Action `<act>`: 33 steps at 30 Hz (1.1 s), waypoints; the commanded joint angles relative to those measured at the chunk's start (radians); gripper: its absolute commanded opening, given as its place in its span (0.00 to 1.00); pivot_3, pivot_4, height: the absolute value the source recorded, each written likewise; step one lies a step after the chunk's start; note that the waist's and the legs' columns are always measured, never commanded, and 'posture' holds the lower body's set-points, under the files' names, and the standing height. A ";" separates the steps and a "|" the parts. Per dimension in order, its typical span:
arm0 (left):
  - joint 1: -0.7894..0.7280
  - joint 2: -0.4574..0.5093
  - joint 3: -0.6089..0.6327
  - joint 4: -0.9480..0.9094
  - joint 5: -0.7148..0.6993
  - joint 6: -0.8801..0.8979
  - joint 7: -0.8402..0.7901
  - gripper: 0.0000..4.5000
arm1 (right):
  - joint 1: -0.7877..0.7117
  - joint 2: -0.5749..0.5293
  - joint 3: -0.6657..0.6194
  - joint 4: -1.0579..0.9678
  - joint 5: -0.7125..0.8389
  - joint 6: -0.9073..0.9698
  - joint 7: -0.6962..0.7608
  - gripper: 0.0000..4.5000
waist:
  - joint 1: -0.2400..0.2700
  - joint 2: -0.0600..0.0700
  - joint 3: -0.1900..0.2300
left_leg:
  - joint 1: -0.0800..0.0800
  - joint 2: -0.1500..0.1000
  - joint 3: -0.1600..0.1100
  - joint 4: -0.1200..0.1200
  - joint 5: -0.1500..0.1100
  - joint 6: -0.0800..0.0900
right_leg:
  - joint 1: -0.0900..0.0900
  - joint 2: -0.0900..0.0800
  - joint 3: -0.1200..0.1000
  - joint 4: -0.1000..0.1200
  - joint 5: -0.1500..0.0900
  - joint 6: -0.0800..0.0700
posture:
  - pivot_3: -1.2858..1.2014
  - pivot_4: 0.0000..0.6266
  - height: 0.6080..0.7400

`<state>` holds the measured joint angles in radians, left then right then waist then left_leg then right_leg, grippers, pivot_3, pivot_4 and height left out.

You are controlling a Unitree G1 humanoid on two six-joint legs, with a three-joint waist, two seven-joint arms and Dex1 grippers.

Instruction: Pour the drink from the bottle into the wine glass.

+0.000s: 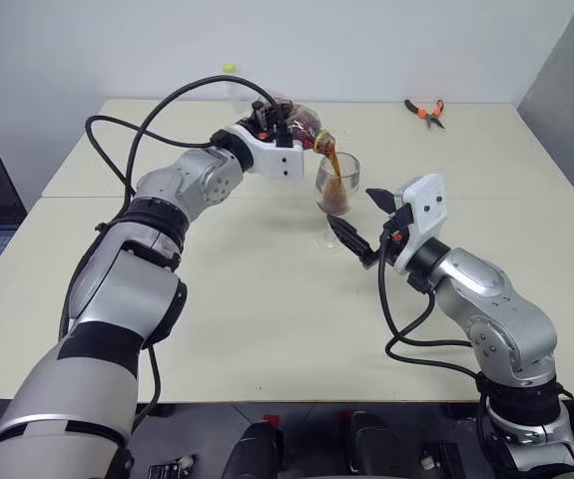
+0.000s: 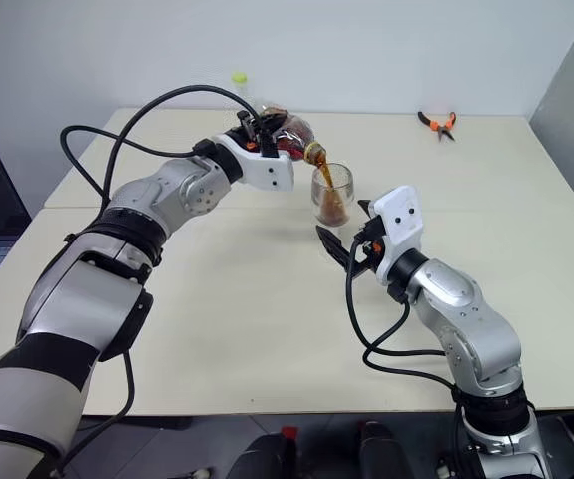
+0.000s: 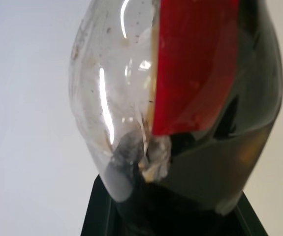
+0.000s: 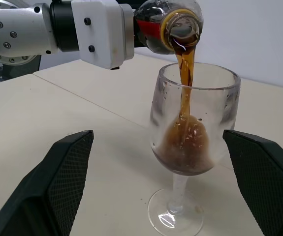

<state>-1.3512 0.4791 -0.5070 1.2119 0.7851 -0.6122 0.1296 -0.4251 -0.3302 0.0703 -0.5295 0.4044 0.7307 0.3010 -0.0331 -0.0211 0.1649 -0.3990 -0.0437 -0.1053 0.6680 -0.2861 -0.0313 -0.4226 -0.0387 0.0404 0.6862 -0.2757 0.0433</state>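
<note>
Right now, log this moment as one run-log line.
phase: pouring | left gripper: shut on bottle, tilted over wine glass | drink: streaming in | right gripper: open by the stem

Both arms are built of rounded silver-grey shells joined by black bands, with small dark screws set in the metal housings. Looping black cables run along each forearm. Each wrist ends in a boxy white plastic housing, and the right hand [image 4: 161,191] carries two black fingers [image 4: 65,182] with cross-hatched pads.
</note>
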 commanded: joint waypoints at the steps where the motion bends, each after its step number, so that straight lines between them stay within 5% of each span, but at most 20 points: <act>1: -0.049 0.010 0.007 -0.008 -0.007 0.007 0.030 0.16 | -0.012 0.004 -0.006 -0.048 0.000 -0.006 -0.002 1.00 | 0.000 0.000 0.000 | 0.000 0.000 0.000 0.000 0.000 0.000 | 0.000 0.000 0.000 0.000 0.000 0.000 | 0.52 0.24 1.00; 33: -0.053 -0.005 0.009 -0.009 -0.016 -0.001 0.022 0.16 | 0.002 0.010 -0.002 -0.057 0.001 -0.002 -0.008 1.00 | 0.000 0.000 0.000 | -0.001 0.000 0.000 0.006 0.000 0.000 | 0.000 0.000 0.000 0.005 0.000 0.000 | 0.52 0.24 1.00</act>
<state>-1.3614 0.4735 -0.5071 1.2220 0.7850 -0.6035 0.1408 -0.4182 -0.3273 0.0715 -0.5437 0.4064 0.7334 0.2965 -0.0329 -0.0211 0.1649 -0.4000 -0.0438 -0.1054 0.6739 -0.2862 -0.0312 -0.4230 -0.0386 0.0402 0.6909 -0.2758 0.0434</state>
